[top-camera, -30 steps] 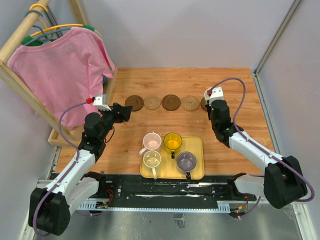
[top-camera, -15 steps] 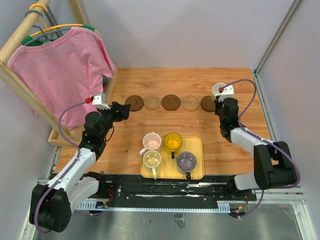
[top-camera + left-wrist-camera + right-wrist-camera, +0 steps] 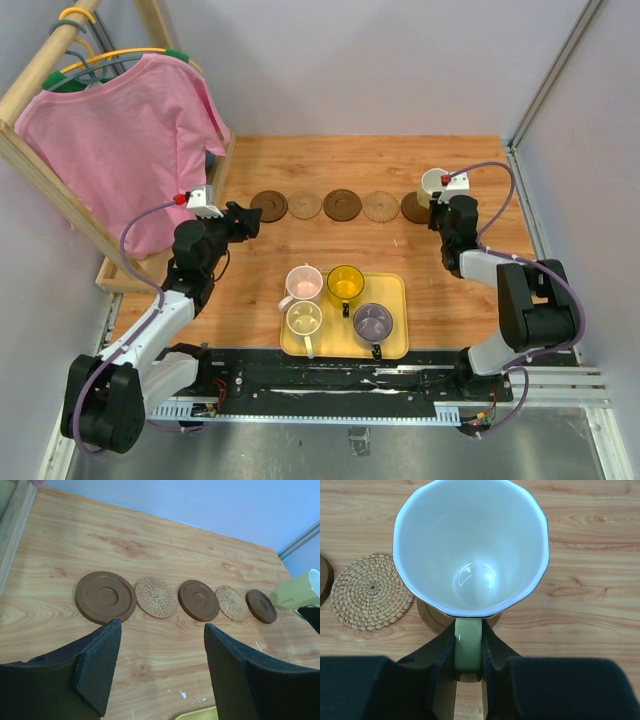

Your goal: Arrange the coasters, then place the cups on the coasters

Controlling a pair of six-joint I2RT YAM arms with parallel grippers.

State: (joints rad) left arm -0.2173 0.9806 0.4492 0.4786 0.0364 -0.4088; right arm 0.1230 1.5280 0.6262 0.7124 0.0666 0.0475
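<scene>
Five coasters lie in a row at the back: dark brown [image 3: 268, 206], tan [image 3: 305, 205], dark brown [image 3: 342, 204], tan [image 3: 380, 206] and dark brown [image 3: 410, 209]. My right gripper [image 3: 468, 636] is shut on the handle of a pale green cup [image 3: 470, 545] with a white inside. It holds that cup just over the right-end dark coaster [image 3: 431, 618], tilted; whether they touch I cannot tell. Pink [image 3: 303, 283], yellow [image 3: 346, 284], cream [image 3: 303, 318] and grey-purple [image 3: 373, 322] cups stand on the yellow tray [image 3: 401, 300]. My left gripper [image 3: 162, 626] hangs open and empty, short of the left coaster [image 3: 105, 596].
A wooden rack [image 3: 120, 276] with a pink shirt [image 3: 120, 130] on a hanger fills the left side, close to my left arm. Grey walls close the back and the right side. In the right wrist view a tan coaster [image 3: 370, 592] lies left of the held cup.
My right arm has carried the cup back and to the right, over the right-end coaster, with its elbow folding in. The left arm has hardly moved.
</scene>
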